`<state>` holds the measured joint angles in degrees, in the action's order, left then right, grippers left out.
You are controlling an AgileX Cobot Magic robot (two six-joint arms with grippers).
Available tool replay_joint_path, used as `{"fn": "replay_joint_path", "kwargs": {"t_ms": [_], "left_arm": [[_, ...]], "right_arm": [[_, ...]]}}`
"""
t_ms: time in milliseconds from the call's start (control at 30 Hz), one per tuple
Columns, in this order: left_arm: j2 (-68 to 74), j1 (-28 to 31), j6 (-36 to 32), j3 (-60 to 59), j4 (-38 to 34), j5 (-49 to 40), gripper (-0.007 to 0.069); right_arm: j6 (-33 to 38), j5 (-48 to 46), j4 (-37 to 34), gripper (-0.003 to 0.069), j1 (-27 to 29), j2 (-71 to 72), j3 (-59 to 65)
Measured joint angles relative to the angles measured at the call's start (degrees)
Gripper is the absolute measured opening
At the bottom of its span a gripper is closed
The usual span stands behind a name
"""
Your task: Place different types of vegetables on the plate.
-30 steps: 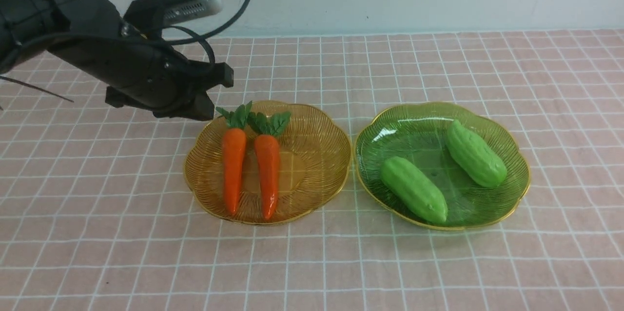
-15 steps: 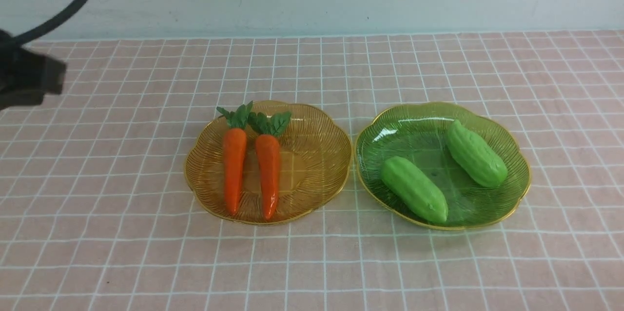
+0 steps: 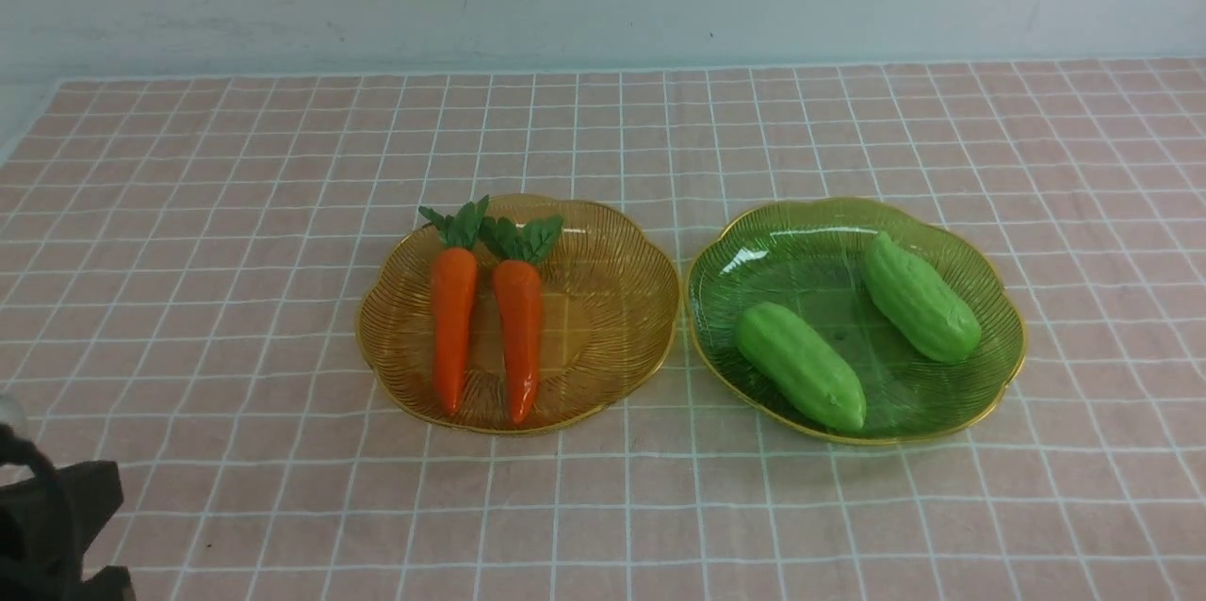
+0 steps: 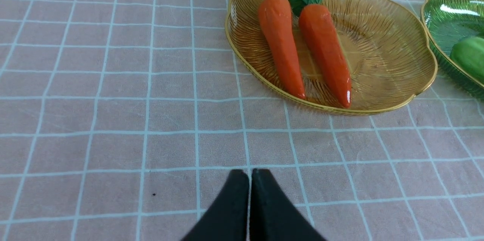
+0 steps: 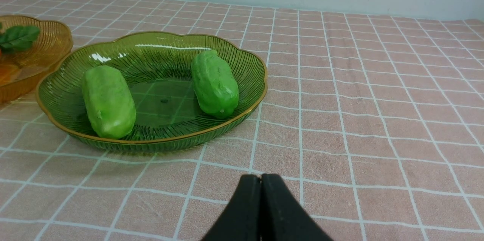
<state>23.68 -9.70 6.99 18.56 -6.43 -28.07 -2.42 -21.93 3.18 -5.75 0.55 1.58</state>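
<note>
Two orange carrots (image 3: 453,323) (image 3: 518,337) with green tops lie side by side on the amber plate (image 3: 622,271). Two light-green gourds (image 3: 801,365) (image 3: 920,297) lie apart on the green plate (image 3: 810,234). The carrots (image 4: 281,44) and amber plate (image 4: 389,44) also show in the left wrist view. The gourds (image 5: 109,101) (image 5: 214,82) and green plate (image 5: 151,54) also show in the right wrist view. My left gripper (image 4: 249,175) is shut and empty, low over the cloth short of the amber plate. My right gripper (image 5: 261,178) is shut and empty, short of the green plate.
The table is covered by a pink checked cloth (image 3: 188,252) with a pale wall behind. Part of my left arm (image 3: 47,526) shows at the front left corner of the front view. The right arm is out of the front view.
My left arm has drawn back from above the amber plate's far left side to the front left corner of the table. The vegetables and plates have not moved.
</note>
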Motion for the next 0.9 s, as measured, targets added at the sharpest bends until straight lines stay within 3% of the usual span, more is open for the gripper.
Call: {"fn": "replay_joint_path", "kwargs": {"t_ms": [233, 400, 600, 900], "left_arm": [[-1.1, 0.0, -1.4, -2.6, 1.8, 1.3, -0.0004], [-9.6, 0.2, -4.0, -8.9, 4.6, 5.0, -0.0004], [-23.0, 5.5, -5.3, -17.2, 5.9, 5.8, -0.0004], [-24.4, 7.6, -5.6, -20.2, 6.0, 6.2, -0.0004]], "right_arm": [[0.0, 0.0, 0.0, -0.0017, 0.0, 0.0, 0.0], [0.0, 0.0, 0.0, -0.0017, 0.0, 0.0, 0.0], [0.0, 0.0, -0.1, -0.0017, 0.0, 0.0, 0.0], [0.0, 0.0, -0.1, -0.0017, 0.0, 0.0, 0.0]]}}
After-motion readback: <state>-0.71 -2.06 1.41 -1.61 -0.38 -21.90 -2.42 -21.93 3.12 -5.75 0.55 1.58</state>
